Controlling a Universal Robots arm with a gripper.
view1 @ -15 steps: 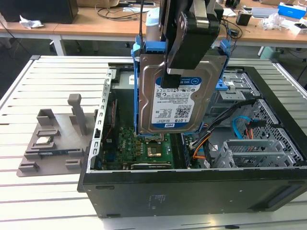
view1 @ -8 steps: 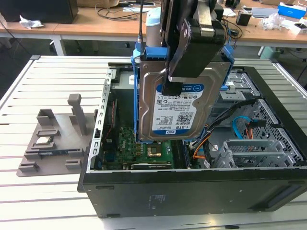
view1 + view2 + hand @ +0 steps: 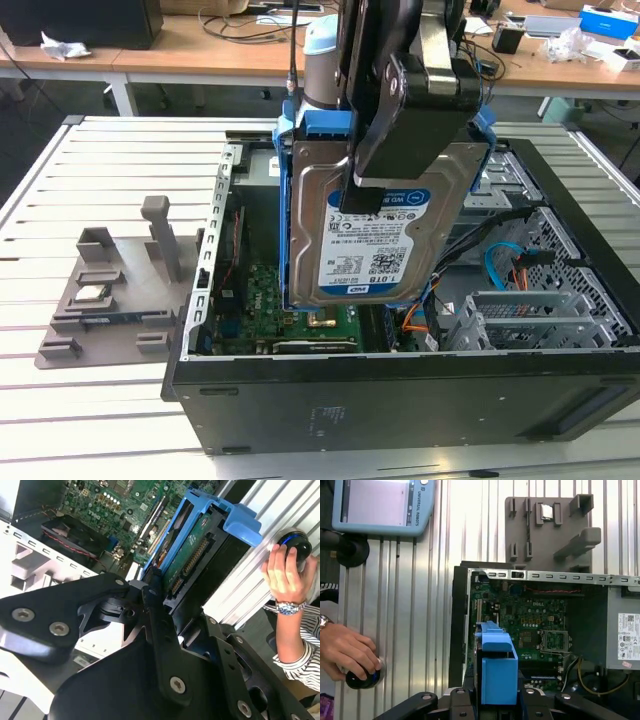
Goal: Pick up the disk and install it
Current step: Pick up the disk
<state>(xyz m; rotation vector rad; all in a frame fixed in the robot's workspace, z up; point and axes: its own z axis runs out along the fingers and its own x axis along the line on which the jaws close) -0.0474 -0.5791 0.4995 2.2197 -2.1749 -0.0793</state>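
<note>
The hand (image 3: pixel 368 185) is pinching the disk (image 3: pixel 395 245) near its upper edge, with black fingers pressing on its two flat faces. It is holding the disk upright over the open computer case (image 3: pixel 400 385). The disk's labelled face is turning towards the case's long black side wall, and the green motherboard (image 3: pixel 255 300) is lying inside the case beneath it. In the first wrist view the blue carrier frame (image 3: pixel 497 672) is showing end-on above the case's interior. Beside the case, on the slatted worktop (image 3: pixel 60 420), a grey fixture (image 3: pixel 110 300) is carrying a small silver chip (image 3: pixel 92 293).
</note>
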